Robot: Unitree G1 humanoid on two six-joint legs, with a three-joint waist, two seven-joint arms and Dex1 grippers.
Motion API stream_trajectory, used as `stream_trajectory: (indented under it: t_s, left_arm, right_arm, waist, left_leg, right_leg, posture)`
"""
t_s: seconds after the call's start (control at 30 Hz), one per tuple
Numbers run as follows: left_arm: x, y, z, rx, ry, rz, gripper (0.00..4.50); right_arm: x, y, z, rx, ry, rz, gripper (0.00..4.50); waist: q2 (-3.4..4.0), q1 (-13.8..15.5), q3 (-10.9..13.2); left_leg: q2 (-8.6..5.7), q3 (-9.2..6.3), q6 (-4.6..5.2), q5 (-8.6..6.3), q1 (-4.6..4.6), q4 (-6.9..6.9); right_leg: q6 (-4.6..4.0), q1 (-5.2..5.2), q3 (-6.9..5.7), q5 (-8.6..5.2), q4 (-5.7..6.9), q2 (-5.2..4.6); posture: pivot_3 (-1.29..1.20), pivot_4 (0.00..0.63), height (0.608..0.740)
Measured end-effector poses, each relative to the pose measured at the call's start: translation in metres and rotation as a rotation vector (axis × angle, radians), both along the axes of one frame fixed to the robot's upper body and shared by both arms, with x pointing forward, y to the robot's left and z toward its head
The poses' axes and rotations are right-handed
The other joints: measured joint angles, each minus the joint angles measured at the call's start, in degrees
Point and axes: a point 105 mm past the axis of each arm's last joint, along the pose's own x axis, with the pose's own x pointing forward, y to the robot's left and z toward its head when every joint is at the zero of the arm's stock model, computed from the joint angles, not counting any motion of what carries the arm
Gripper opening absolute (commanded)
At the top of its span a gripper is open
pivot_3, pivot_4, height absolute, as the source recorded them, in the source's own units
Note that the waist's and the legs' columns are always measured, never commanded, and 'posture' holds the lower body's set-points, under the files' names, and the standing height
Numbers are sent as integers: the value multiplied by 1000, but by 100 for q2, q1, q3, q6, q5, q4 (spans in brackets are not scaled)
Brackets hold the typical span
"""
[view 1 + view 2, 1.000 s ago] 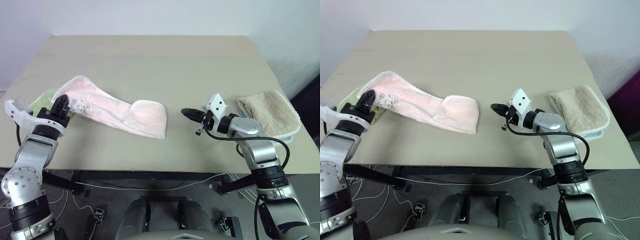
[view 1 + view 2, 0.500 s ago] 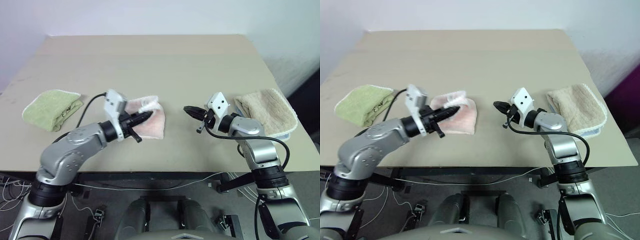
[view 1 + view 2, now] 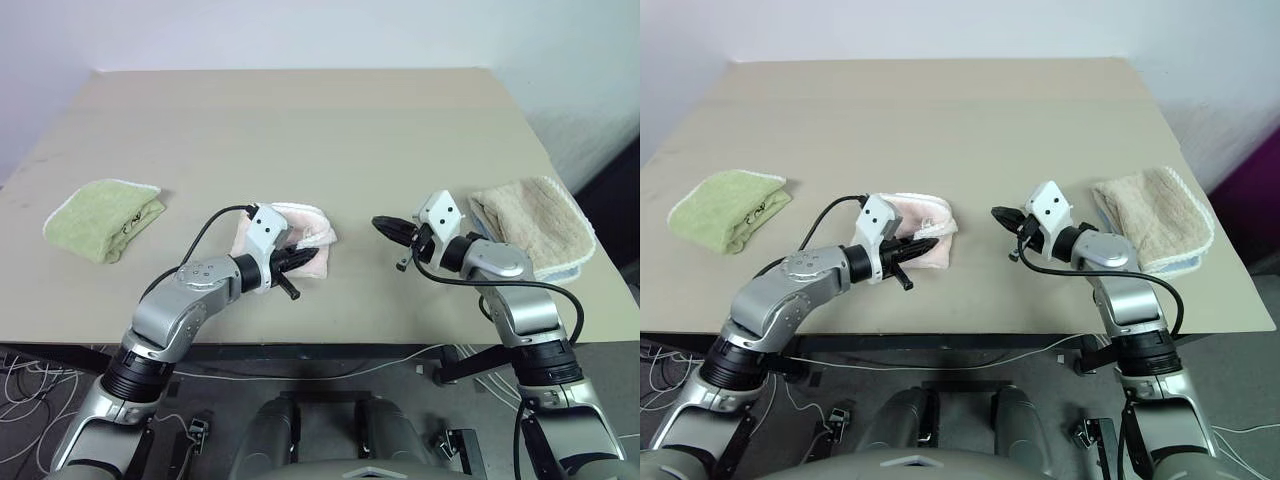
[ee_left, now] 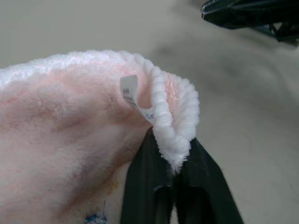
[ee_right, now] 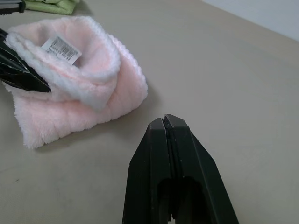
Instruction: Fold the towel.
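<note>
Left claw (image 3: 305,257) at frame centre pinched white scalloped edge of folded pink towel (image 3: 300,225), fingers nearly together. Right claw (image 3: 383,225) pressed together, empty, right of towel above tabletop (image 3: 300,120).

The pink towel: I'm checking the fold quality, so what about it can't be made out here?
- Towel, head views: its near edge lies behind the left gripper.
- Left wrist view: the layers under the curled white edge are hidden; whether the jaws still pinch it is unclear.
- Tag: print too small.
</note>
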Motion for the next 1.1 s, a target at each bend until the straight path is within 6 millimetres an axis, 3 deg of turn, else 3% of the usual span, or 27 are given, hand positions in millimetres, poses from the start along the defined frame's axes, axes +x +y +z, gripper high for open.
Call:
stream_trajectory:
  t_s: [0.13,0.23,0.37,0.5,0.6,0.7,0.9,1.1]
  left_arm:
    - [-4,6,-1,-71,30,9,2698]
    - [-12,10,12,-190,45,4,3687]
    - [-14,36,48,-388,-19,50,3687]
    - [-5,69,55,-382,-67,188,3687]
    - [9,96,38,-273,-70,316,3069]
    - [18,111,27,-212,-89,384,2090]
    - [32,106,17,-105,-132,355,107]
    - [38,87,-4,-27,-118,306,45]
  right_arm:
    - [0,0,0,0,-1,0,0]
    - [1,1,3,0,-8,4,0]
    - [3,4,11,1,-30,12,0]
    - [7,17,20,42,-27,34,0]
    - [12,37,33,96,-18,61,0]
    - [14,59,42,138,-2,103,0]
    - [21,109,38,197,112,199,0]
    - [25,129,-10,83,223,200,0]
  waist:
    - [0,-8,0]
    - [1,-7,1]
    - [1,-7,1]
    - [1,-11,1]
    - [2,-21,1]
    - [1,0,1]
    - [2,-6,1]
    - [2,-26,1]
  left_leg:
    - [1,0,0,0,0,-1]
    - [3,-2,0,0,-2,0]
    - [3,-3,0,0,-1,0]
    - [2,-2,-1,0,1,2]
    - [2,-1,-1,1,1,-1]
    - [-1,-1,-2,1,-3,0]
    - [-3,-3,-4,2,-6,-2]
    - [-3,0,-6,3,-11,-3]
  right_leg:
    - [0,-2,1,0,1,0]
    - [0,-3,4,0,1,-6]
    - [0,-2,4,0,1,-7]
    - [0,-3,2,0,5,1]
    - [0,-6,0,0,7,5]
    - [0,-8,-2,0,5,0]
    - [0,-13,-4,0,7,-2]
    - [0,-24,-2,1,13,-1]
  posture:
    - [0,150,740]
    - [0,150,740]
    - [0,150,740]
    - [0,150,740]
    - [0,150,740]
    - [0,150,740]
    - [0,150,740]
    - [0,150,740]
